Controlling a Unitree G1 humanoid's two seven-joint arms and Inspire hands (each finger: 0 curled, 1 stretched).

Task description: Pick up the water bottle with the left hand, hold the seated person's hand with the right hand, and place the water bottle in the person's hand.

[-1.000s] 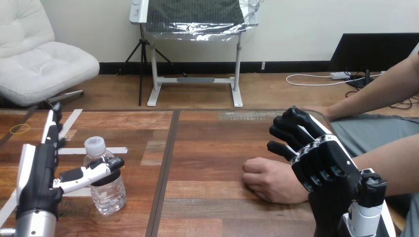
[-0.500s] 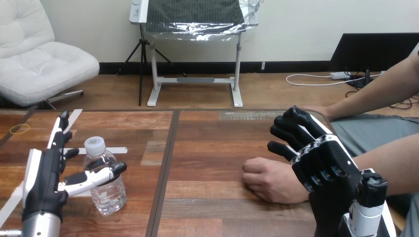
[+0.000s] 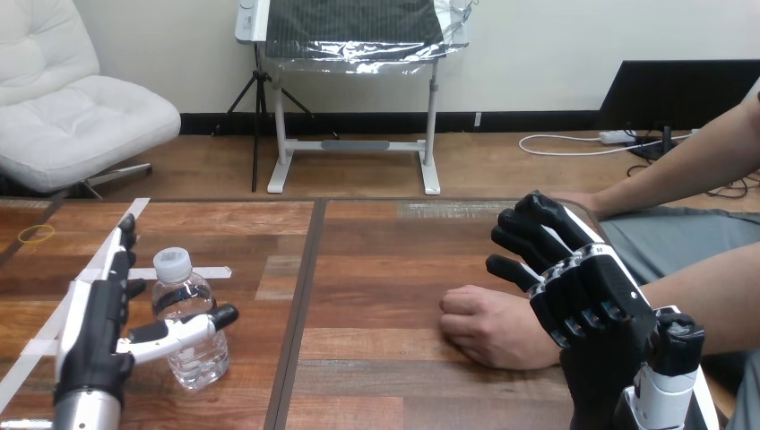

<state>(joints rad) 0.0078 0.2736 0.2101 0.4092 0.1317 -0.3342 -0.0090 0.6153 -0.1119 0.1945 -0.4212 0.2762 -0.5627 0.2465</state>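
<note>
A clear water bottle (image 3: 190,333) with a white cap stands upright on the wooden table (image 3: 385,260) at the near left. My left hand (image 3: 90,330) is open just left of it, fingers straight and pointing away from me. Its thumb (image 3: 184,329) reaches across the bottle's front. The person's hand (image 3: 491,326) rests as a fist on the table right of centre, knuckles down. My right hand (image 3: 587,300) stands with its palm to me over the person's wrist, which it hides. It does not grip the wrist.
White tape strips (image 3: 211,271) lie on the table behind the bottle. A yellow ring (image 3: 36,235) lies at the far left. A dark seam (image 3: 300,305) splits the tabletop. The person's other hand (image 3: 574,202) rests at the table's far right corner.
My left hand has come lower and slightly right, and its thumb has slid down the bottle's front. The bottle, the person's hand and my right hand have stayed put.
</note>
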